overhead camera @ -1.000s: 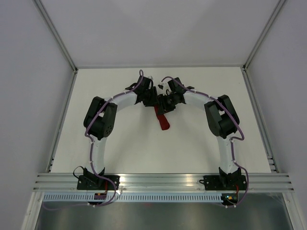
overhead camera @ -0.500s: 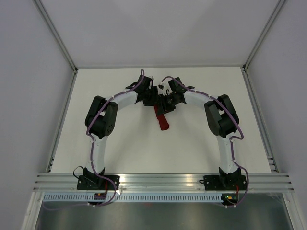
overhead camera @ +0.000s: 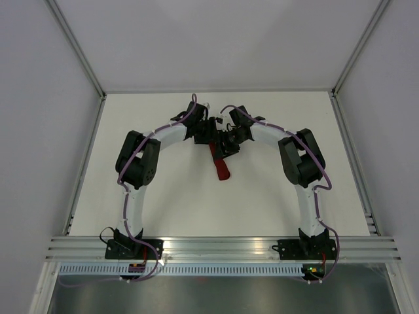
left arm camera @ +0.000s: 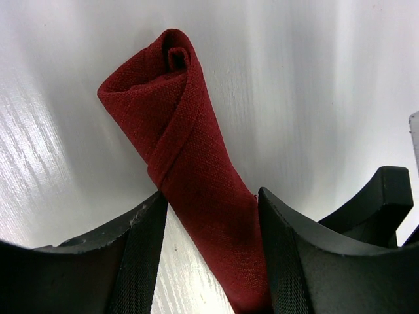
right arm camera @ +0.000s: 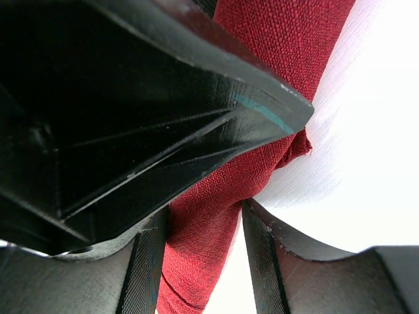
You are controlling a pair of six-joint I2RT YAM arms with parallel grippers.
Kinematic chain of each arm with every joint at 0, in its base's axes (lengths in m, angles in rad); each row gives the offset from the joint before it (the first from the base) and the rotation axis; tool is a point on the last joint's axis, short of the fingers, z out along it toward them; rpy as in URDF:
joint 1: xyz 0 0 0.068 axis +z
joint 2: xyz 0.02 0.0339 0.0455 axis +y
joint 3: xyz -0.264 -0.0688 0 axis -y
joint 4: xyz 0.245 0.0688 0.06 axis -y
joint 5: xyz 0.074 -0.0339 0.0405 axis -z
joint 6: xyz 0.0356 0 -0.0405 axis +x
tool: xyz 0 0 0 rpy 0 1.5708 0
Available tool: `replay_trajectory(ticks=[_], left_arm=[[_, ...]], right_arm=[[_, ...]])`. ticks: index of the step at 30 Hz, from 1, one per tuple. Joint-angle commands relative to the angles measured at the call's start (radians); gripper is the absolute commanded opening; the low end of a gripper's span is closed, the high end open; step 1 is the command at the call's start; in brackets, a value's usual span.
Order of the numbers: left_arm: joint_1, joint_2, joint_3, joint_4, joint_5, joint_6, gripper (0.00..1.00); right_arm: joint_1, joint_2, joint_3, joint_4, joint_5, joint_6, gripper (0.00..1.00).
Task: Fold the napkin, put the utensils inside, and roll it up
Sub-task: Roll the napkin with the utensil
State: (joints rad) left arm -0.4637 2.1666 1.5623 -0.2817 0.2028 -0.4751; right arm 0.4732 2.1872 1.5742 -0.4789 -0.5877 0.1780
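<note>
The dark red napkin (overhead camera: pixel 222 167) lies rolled into a narrow tube at the table's far middle. No utensils show; what is inside the roll is hidden. My left gripper (overhead camera: pixel 211 139) and right gripper (overhead camera: pixel 226 148) meet over its far end. In the left wrist view the roll (left arm camera: pixel 177 131) runs between the fingers, and the left gripper (left arm camera: pixel 211 196) is part open around it. In the right wrist view the right gripper (right arm camera: pixel 205 209) is part open around the cloth (right arm camera: pixel 209 242), and the left gripper's black body (right arm camera: pixel 131 98) fills the upper left.
The white table (overhead camera: pixel 163 196) has metal rails along its left and right edges and grey walls behind. Both arms arch inward from their bases at the near edge, so their wrists crowd together over the roll.
Both wrists have shifted slightly closer together over the roll's far end. The napkin roll has barely moved.
</note>
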Motion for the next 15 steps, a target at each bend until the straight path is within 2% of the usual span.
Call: replay_trajectory(ticks=[1,15], left_arm=[[0.005,-0.010,0.038,0.001,0.024,0.044,0.63],[0.014,-0.007,0.045,-0.005,0.041,0.050,0.63]], right_arm=[[-0.001,0.013,0.038,-0.047,-0.011,0.015,0.55],[-0.021,0.014,0.128,-0.084,-0.023,0.025,0.59]])
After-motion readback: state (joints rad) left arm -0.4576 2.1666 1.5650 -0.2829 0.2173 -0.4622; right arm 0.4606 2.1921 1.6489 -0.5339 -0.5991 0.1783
